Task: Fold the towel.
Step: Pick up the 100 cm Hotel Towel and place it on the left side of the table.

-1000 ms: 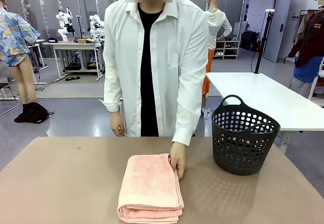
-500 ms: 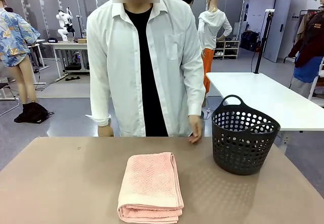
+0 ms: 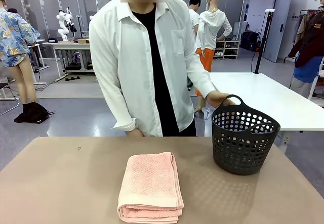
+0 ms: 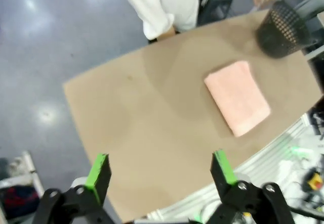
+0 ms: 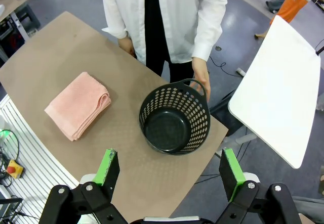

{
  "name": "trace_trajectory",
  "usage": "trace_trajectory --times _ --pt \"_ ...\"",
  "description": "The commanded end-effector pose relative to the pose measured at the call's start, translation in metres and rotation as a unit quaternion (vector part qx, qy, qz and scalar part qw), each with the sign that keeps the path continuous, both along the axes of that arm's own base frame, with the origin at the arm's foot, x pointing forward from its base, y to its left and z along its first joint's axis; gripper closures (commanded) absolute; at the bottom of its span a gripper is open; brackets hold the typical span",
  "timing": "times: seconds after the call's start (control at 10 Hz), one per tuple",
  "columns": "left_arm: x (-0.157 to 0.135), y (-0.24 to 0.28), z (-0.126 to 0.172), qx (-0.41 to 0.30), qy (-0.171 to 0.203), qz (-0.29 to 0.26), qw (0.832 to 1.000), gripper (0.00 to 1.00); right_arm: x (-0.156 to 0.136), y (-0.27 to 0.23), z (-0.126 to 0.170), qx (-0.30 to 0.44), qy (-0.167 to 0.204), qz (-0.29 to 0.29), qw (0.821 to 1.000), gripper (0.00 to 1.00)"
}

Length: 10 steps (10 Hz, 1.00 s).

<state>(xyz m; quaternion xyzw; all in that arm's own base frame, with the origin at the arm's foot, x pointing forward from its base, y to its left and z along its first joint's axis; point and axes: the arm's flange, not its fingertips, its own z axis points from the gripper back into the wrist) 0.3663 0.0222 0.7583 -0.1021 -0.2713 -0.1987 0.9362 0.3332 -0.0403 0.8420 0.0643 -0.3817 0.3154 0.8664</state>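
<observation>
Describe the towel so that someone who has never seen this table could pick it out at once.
Start from the brown table, with a person in a white shirt at its far side. Left of the black perforated basket lies the towel, folded into a thick rectangle near the table's near edge. It is the only soft, salmon-pink thing there.

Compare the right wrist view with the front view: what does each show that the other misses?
Right wrist only: the basket's empty inside from above, and the right hand with jaws open above the table. Front only: the room behind the person, with a far table carrying robot arms. Both: the folded towel, the basket, and the person's hand at its handle.
</observation>
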Motion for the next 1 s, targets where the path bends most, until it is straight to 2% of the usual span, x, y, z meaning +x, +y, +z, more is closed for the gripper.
trace_trajectory --times 0.0,0.1,0.2,0.3,0.4,0.5,0.9 --pt "-0.004 -0.025 -0.077 -0.067 0.022 0.024 0.997 0.0 0.0 0.0 0.001 0.003 0.008 -0.007 1.0 0.0" --pt "0.001 -0.041 -0.123 -0.078 0.03 0.022 0.996 0.0 0.0 0.0 0.001 0.003 0.008 -0.007 1.0 0.0" --pt "0.005 -0.052 -0.153 -0.095 0.037 0.02 0.995 0.0 0.0 0.0 0.001 0.003 0.008 -0.007 1.0 0.0" --pt "0.007 -0.062 -0.178 -0.106 0.041 0.057 0.992 0.0 0.0 0.0 0.001 0.003 0.008 -0.007 1.0 0.0" --pt "0.006 -0.073 -0.201 -0.136 0.084 0.061 0.985 0.0 0.0 0.0 0.001 0.003 0.008 -0.007 1.0 0.0" --pt "0.006 -0.081 -0.223 -0.129 0.106 0.057 0.984 0.0 0.0 0.0 0.001 0.003 0.008 -0.007 1.0 0.0" --pt "0.007 -0.102 -0.262 -0.128 0.159 0.051 0.978 0.0 0.0 0.0 0.001 0.003 0.008 -0.007 1.0 0.0"
